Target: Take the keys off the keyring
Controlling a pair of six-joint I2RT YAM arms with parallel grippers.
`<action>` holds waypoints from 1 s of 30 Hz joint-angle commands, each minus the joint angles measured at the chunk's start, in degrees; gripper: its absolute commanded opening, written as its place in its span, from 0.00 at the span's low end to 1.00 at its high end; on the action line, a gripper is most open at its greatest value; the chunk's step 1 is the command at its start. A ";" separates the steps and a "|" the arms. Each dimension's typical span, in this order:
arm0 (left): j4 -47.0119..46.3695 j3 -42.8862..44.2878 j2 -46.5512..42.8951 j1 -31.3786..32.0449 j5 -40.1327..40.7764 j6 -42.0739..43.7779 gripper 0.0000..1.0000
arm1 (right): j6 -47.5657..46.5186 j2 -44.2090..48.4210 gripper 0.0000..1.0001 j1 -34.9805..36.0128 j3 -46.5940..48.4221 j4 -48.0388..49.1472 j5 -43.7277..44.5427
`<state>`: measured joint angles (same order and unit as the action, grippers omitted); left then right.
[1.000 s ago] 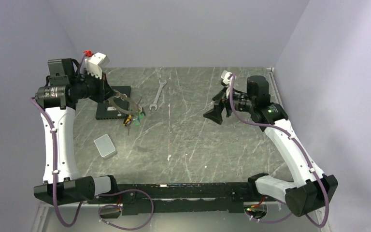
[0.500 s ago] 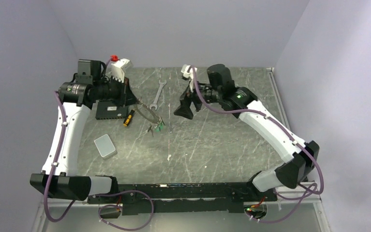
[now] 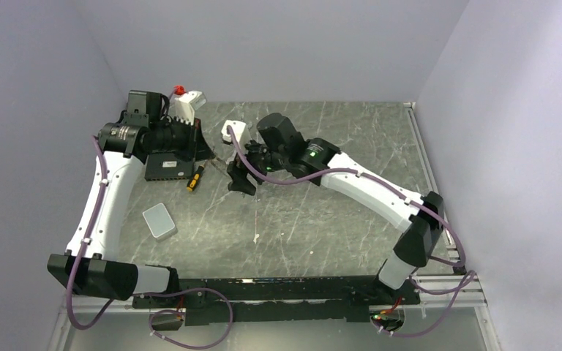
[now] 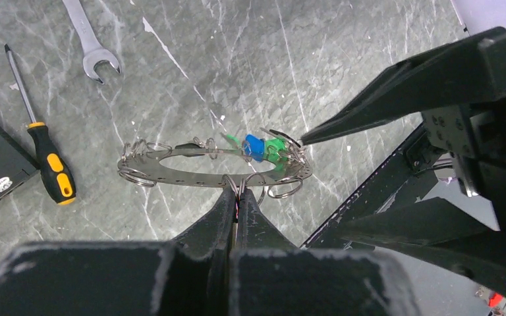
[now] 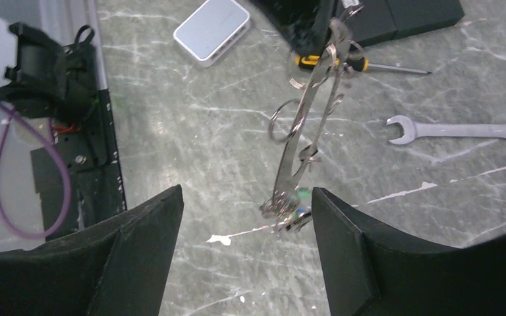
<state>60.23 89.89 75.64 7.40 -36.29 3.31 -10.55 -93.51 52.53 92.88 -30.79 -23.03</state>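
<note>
keyring [image 4: 184,178] clamped in left gripper [image 4: 237,192] | keys [image 4: 255,147] between right gripper's [image 5: 245,217] parted jaws

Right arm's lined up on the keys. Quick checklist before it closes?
1. Left gripper clamped on the keyring: ok, shut on its near rim.
2. Right gripper open: ok, jaws spread wide.
3. Keys between the right fingers: ok in the right wrist view, but close to one finger.
4. How deep the keys sit between the fingers: cannot tell.
5. Keys on the keyring: ok, green and blue heads bunched at its far end.
6. Wrench and screwdriver out of the way: ok, both lie on the table apart from the ring.
</note>
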 commanded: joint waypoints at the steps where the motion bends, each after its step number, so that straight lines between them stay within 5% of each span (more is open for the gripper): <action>1: -2.92 -0.05 -0.47 0.66 -0.57 -2.14 0.00 | 0.58 -2.69 0.72 0.89 5.78 0.46 7.15; 16: -3.23 -0.50 -0.82 1.21 -3.21 -2.89 0.00 | -0.28 -8.47 0.33 1.78 8.43 -0.25 12.54; 20: -3.32 -1.35 -0.84 1.21 -4.29 -2.95 0.00 | -0.51 -8.80 0.01 1.78 9.52 -0.91 11.98; 22: -2.56 -0.87 -0.47 1.15 -4.47 -2.17 0.17 | -0.76 -8.11 0.00 1.59 9.37 -1.14 12.32; 26: -0.42 1.34 0.65 0.51 -6.96 -0.04 0.90 | -0.34 -5.20 0.00 -1.06 8.02 -1.20 9.49; 27: 0.19 2.18 0.92 0.25 -8.37 1.24 0.98 | 0.22 -4.33 0.00 -2.29 7.64 -1.08 7.80; 30: 1.40 5.21 1.14 -0.54 -10.21 3.39 0.99 | 3.65 -1.15 0.00 -7.71 5.90 0.55 -0.35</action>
<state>60.66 90.06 76.90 6.87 -40.34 3.62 -10.61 -101.16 50.78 99.22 -34.22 -14.66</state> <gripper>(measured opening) 0.987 0.015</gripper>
